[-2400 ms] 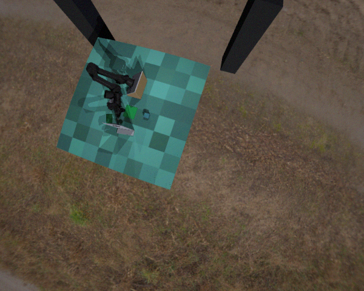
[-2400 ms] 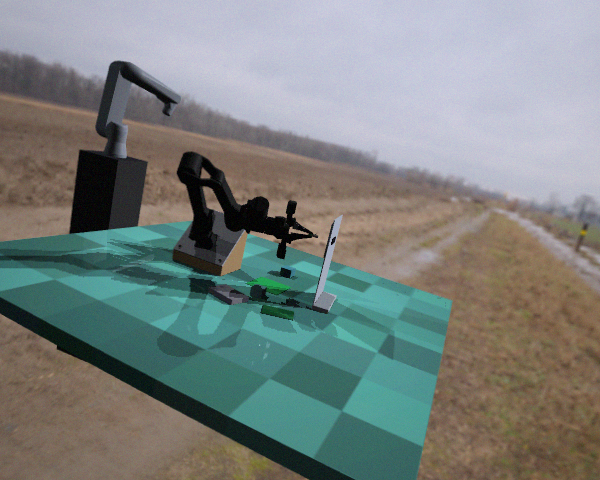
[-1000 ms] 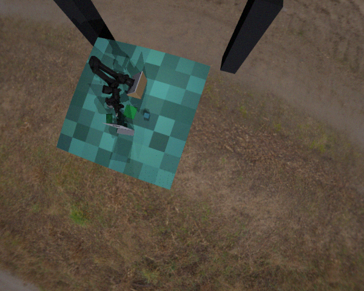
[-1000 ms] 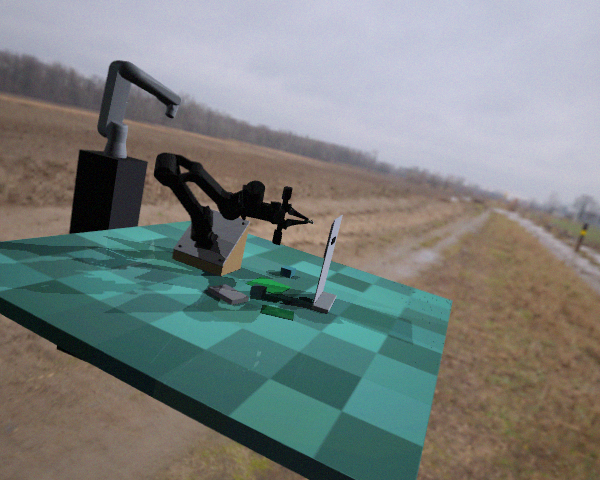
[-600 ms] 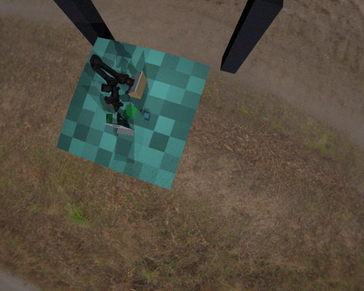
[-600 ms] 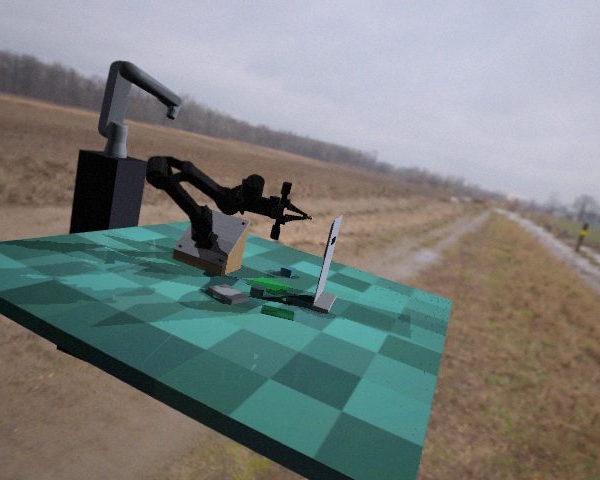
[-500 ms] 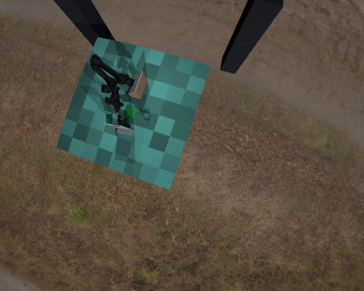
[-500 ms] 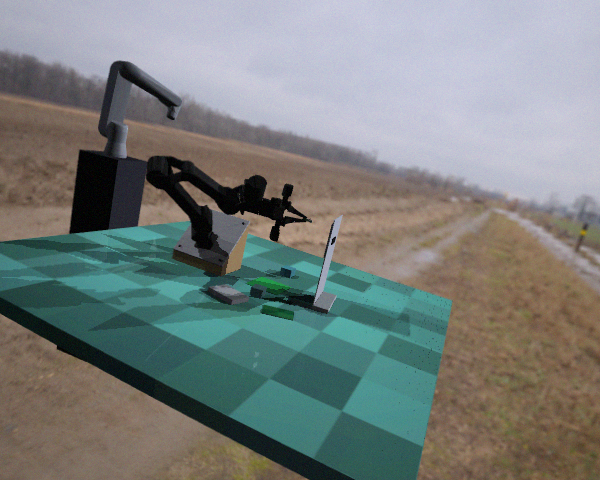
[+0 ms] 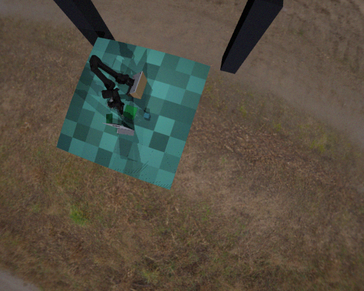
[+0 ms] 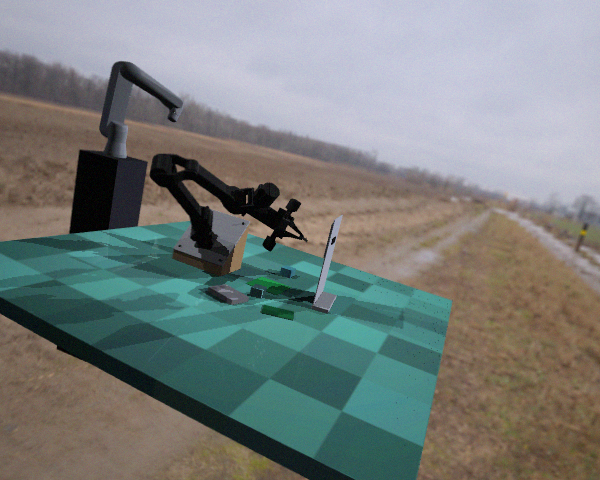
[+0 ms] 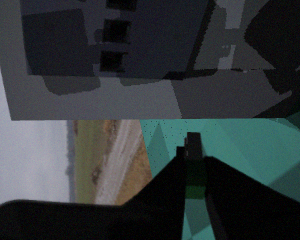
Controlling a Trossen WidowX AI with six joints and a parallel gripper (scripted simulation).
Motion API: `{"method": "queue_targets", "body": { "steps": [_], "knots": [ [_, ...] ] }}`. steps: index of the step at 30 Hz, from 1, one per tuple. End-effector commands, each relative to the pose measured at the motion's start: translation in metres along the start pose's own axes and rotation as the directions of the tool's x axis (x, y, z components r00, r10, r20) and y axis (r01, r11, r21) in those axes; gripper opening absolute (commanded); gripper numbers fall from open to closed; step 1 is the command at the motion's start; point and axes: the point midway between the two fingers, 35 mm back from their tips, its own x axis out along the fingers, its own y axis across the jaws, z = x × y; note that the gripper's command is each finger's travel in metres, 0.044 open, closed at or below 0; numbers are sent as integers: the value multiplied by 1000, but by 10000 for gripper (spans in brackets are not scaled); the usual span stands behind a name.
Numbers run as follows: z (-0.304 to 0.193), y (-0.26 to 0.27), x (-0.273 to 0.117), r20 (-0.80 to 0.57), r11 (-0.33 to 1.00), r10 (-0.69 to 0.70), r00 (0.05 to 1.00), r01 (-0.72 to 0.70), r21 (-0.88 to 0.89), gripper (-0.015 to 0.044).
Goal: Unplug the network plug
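The upright grey panel (image 9: 125,133) (image 10: 327,263) (image 11: 40,107) stands on the table and bears a dark faceplate with three square openings, seen close in the wrist view. My gripper (image 9: 122,114) (image 10: 306,240) (image 11: 192,165) is shut on the network plug (image 11: 195,184), a small dark and green piece between the fingertips. The plug is out of the sockets, held in the air in front of the panel. Its tab is too small to tell. A bright green marked square (image 9: 130,111) (image 10: 268,283) lies on the table between the arm's base and the panel.
A dark green rectangle (image 9: 109,118) (image 10: 277,312) lies beside the marked square. Small blue blocks (image 9: 147,115) (image 10: 288,271) and a flat grey block (image 10: 227,293) are near it. My arm is mounted on a slanted board (image 10: 235,253). Another grey arm (image 10: 116,139) stands behind.
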Motion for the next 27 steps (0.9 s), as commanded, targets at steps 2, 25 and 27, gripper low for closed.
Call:
{"method": "queue_targets", "body": {
  "steps": [2, 25, 27],
  "knots": [
    [-4, -21, 4, -55, 992, -116, 992, 113, -47, 0],
    [-21, -101, -14, -290, 846, -529, 798, 468, -256, 0],
    [-22, -105, -16, -303, 834, -549, 779, 482, -270, 0]
  ]
}}
